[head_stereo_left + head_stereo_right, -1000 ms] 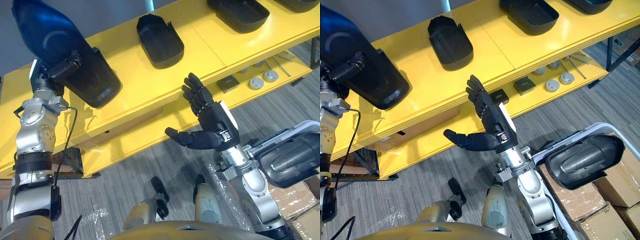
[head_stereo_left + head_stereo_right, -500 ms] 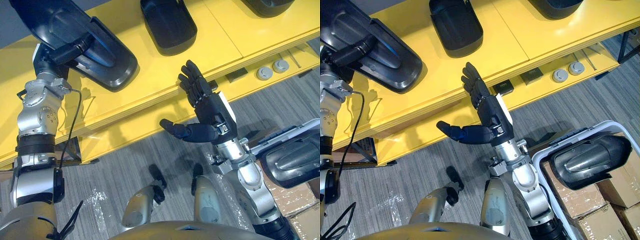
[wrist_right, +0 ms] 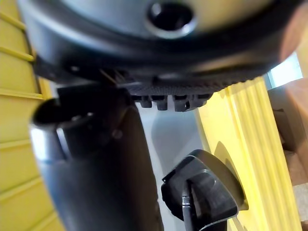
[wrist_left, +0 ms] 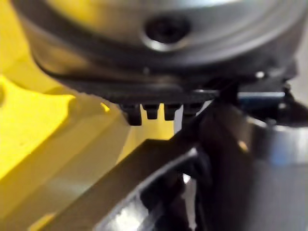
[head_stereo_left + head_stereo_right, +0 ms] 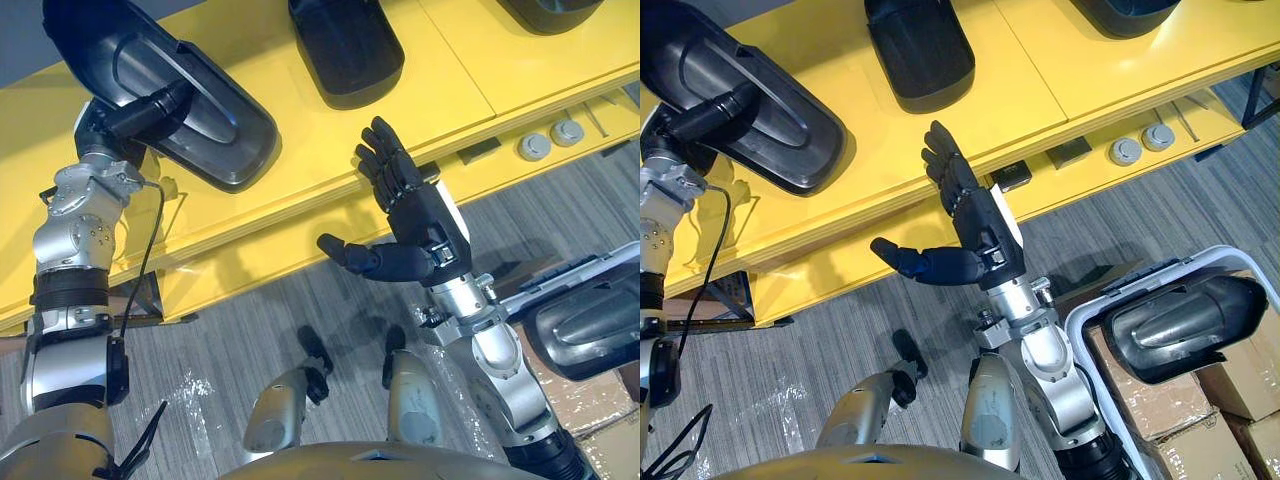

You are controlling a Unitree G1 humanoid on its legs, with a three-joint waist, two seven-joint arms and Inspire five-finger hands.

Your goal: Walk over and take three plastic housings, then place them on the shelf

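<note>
Had the left hand open at the near end of a dark plastic housing (image 5: 205, 120), open side up on the yellow shelf (image 5: 300, 150), beside a second housing (image 5: 345, 45). Held the right hand (image 5: 420, 225) spread, empty, before the shelf's edge.

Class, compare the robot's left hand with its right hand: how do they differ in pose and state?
The left hand is open by a plastic housing at the yellow shelf; the right hand holds nothing. The left hand no longer grips, while the right hand's fingers are straight and spread. Both are dark hands on silver-grey arms.
</note>
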